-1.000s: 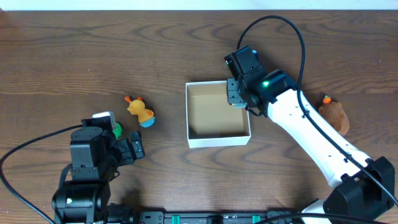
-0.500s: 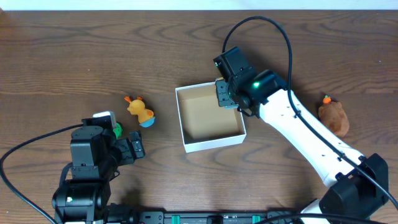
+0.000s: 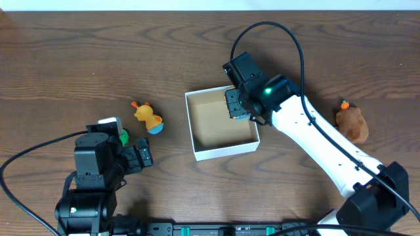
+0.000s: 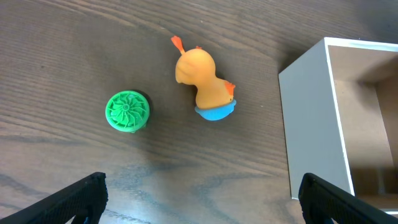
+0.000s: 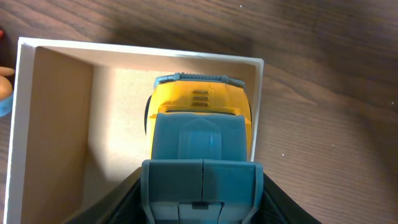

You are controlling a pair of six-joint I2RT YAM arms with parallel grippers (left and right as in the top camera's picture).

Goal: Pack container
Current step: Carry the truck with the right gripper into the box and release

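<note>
The container (image 3: pixel 191 124), a white-walled box with a brown inside, sits mid-table. It also shows in the right wrist view (image 5: pixel 25 124) and the left wrist view (image 4: pixel 314 118). My right gripper (image 3: pixel 237 108) is over its right inner side, shut on a yellow and blue toy (image 5: pixel 199 106) held inside against the right wall. My left gripper (image 3: pixel 141 156) is open and empty, low at the left (image 4: pixel 199 202). An orange duck toy (image 3: pixel 147 117) (image 4: pixel 205 78) and a green round toy (image 3: pixel 123 137) (image 4: pixel 127 111) lie on the table left of the container.
A brown plush toy (image 3: pixel 351 122) with an orange top lies at the far right, beyond my right arm. The wooden table extends behind the container.
My right gripper moved left with the toy, and the container slid left and turned a little. Over the last half second almost nothing moved. The left arm is still.
</note>
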